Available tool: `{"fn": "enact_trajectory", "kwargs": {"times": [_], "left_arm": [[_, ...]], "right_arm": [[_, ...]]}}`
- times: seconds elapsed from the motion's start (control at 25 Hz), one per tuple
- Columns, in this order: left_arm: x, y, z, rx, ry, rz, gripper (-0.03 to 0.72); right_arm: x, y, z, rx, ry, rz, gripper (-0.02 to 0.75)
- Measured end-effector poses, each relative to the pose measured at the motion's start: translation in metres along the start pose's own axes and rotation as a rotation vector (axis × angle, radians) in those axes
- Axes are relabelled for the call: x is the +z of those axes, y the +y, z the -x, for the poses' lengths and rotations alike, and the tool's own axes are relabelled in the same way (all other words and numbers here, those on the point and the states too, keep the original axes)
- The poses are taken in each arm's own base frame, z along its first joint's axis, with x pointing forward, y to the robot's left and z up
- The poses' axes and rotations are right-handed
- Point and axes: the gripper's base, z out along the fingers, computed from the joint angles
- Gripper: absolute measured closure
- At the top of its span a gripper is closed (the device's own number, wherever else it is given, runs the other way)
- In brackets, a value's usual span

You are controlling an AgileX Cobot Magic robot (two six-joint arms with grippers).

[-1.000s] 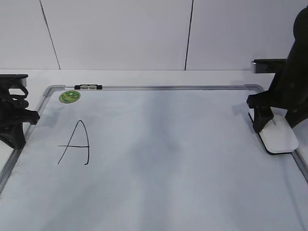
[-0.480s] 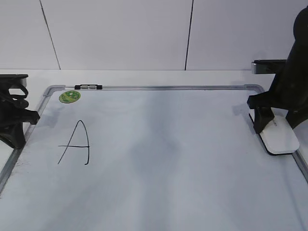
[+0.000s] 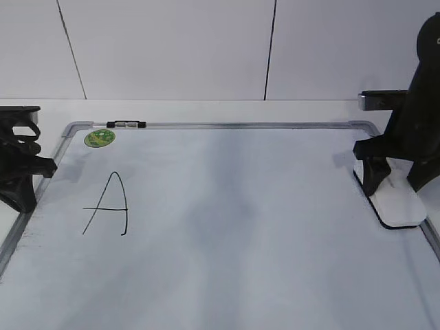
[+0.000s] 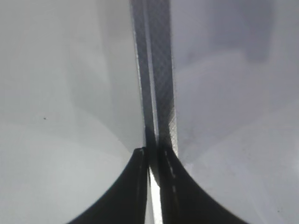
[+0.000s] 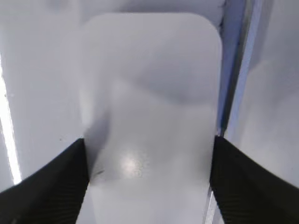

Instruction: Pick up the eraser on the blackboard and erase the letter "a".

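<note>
The eraser (image 3: 400, 205), a white block with a thin black base, lies flat at the right edge of the blackboard (image 3: 240, 227). My right gripper (image 3: 395, 180) is open, with one finger on each side of the eraser. In the right wrist view the eraser (image 5: 149, 84) fills the gap between the jaws (image 5: 148, 140). My left gripper (image 3: 27, 182) is shut and empty over the board's left frame, as the left wrist view (image 4: 152, 151) shows. No small letter "a" is in view; only a tall capital "A" (image 3: 110, 206) shows.
A round green sticker (image 3: 100, 137) sits at the board's top left corner, with a small black and silver clip (image 3: 127, 124) on the top frame. The silver frame (image 4: 156, 70) runs under the left gripper and just right of the eraser (image 5: 243, 70).
The eraser was tilted up in my right gripper; it now lies flat on the board, and the right fingers have spread apart. The left arm has not moved.
</note>
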Motion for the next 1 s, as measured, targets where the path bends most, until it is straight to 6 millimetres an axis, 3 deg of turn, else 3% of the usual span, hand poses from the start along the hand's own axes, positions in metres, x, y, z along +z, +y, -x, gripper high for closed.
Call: {"fn": "enact_trajectory", "kwargs": {"times": [0.36, 0.72, 0.84, 1.0], "left_arm": [[0.0, 0.0, 0.0, 0.0, 0.0, 0.0, 0.657], [0.0, 0.0, 0.0, 0.002, 0.0, 0.0, 0.652], [0.0, 0.0, 0.0, 0.009, 0.0, 0.0, 0.629], [0.0, 0.001, 0.0, 0.03, -0.001, 0.008, 0.536]], "right_arm": [[-0.004, 0.0, 0.0, 0.005, 0.033, -0.001, 0.113], [-0.044, -0.003, 0.021, 0.019, -0.074, -0.014, 0.131], [-0.053, -0.003, 0.026, 0.035, -0.107, -0.015, 0.139], [-0.056, -0.003, 0.026, 0.039, -0.113, -0.013, 0.142]]}}
